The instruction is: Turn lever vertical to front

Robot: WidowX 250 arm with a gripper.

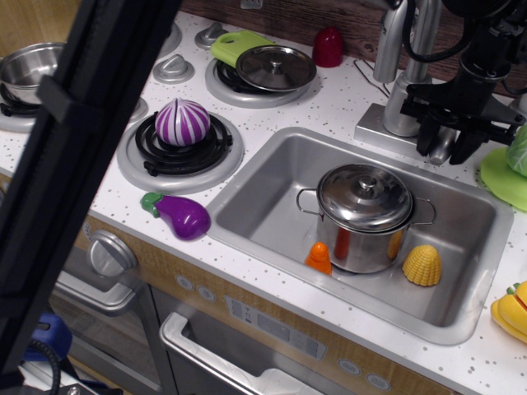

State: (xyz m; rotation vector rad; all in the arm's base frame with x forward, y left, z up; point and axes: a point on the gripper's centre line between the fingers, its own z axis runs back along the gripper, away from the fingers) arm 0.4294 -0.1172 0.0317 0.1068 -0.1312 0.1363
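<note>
One short, shiny silver lever (442,146) juts from the chrome tap's cylindrical body (402,105) at the back right of the white speckled surface (329,90), its rounded tip pointing down and toward the front, over the far rim of the grey sink basin (263,193). We see the black robot hand (445,140) straddling it: one dark finger (426,132) sits on the left of the lever and another on the right, both close against it, so the hand is narrowly closed around the lever. Behind the tap body rise the tall silver spout tubes (394,37). In the basin stands a lidded stainless steel pot (365,216), with a small orange toy (319,257) touching its left front and a yellow corn piece (422,265) just beside its right. Farther left, a purple toy eggplant (177,215) lies on the surface near the basin's corner, and a purple-and-white striped onion (183,121) rests on the black stove burner (181,146). A red dome-shaped object (328,47) stands near the back wall.
</note>
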